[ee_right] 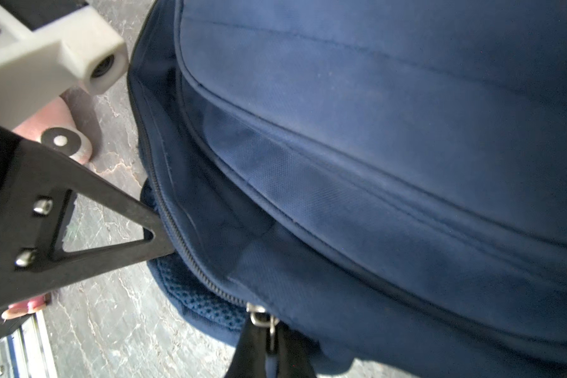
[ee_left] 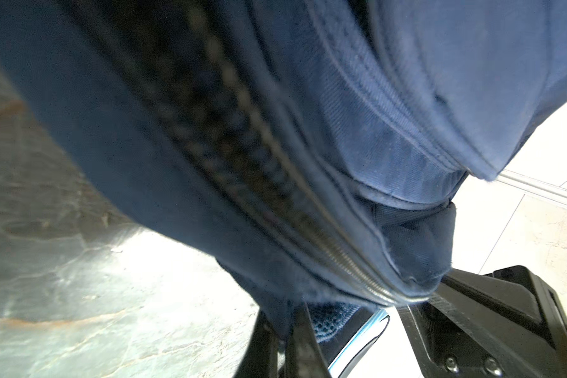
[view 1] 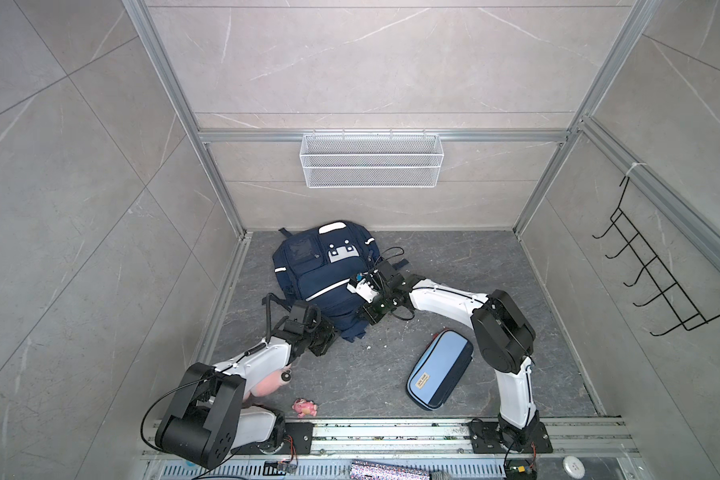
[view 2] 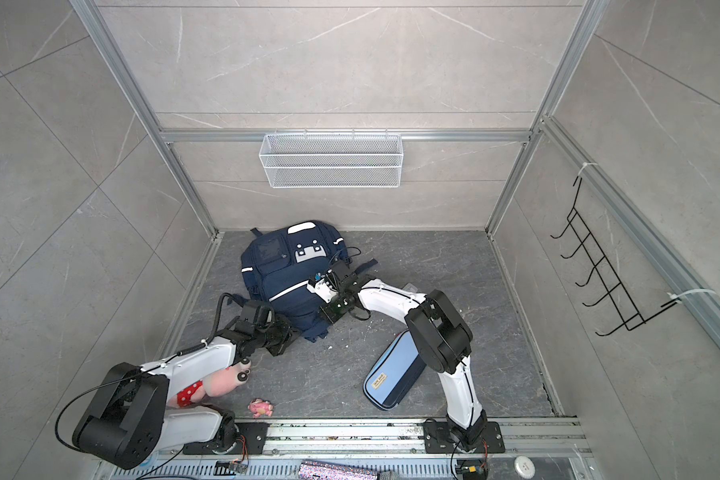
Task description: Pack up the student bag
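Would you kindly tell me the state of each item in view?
Large navy-blue fabric student bag: lying flat, front up, main zip looks closed.
Left end effector: shut on the bag's fabric edge.
Right end effector: shut on the metal zip pull.
Light-blue and navy oblong pencil case: lying flat, looks closed.
Pink plush toy: lying down, partly hidden.
White wire-mesh wall basket: hanging, nothing visible inside.

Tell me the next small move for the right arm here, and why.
Probably draw the zipper pull along its track to open the student bag. The right gripper looks shut on the pull, the left gripper pinches the bag's fabric beside the zipper as an anchor, and the pencil case lies outside the bag, unpacked.
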`<action>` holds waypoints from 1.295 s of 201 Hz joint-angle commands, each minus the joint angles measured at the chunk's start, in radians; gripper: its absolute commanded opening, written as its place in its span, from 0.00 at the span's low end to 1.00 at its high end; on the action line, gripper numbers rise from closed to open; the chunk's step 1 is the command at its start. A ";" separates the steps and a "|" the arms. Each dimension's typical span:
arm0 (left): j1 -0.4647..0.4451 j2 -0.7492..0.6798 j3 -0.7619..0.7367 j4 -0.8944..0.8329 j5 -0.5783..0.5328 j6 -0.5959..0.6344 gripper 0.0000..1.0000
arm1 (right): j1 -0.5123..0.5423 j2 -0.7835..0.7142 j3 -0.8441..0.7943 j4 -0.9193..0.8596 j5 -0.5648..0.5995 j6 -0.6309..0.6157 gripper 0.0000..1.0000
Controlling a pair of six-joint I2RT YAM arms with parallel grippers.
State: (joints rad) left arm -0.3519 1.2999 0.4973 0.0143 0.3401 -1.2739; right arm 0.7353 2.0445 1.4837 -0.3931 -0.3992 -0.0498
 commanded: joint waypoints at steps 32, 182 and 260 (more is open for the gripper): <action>0.072 -0.052 -0.038 0.012 0.035 0.048 0.00 | -0.046 -0.120 -0.115 0.008 0.131 0.027 0.00; 0.135 -0.310 0.087 -0.512 0.030 0.469 0.00 | -0.346 0.004 0.158 -0.040 0.315 0.224 0.00; 0.123 -0.359 0.098 -0.643 0.133 0.577 0.00 | -0.354 0.131 0.279 -0.037 0.339 0.039 0.00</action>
State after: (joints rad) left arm -0.2302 0.9707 0.5831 -0.4393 0.4416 -0.7715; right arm 0.4587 2.1384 1.6871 -0.5144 -0.2493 0.0311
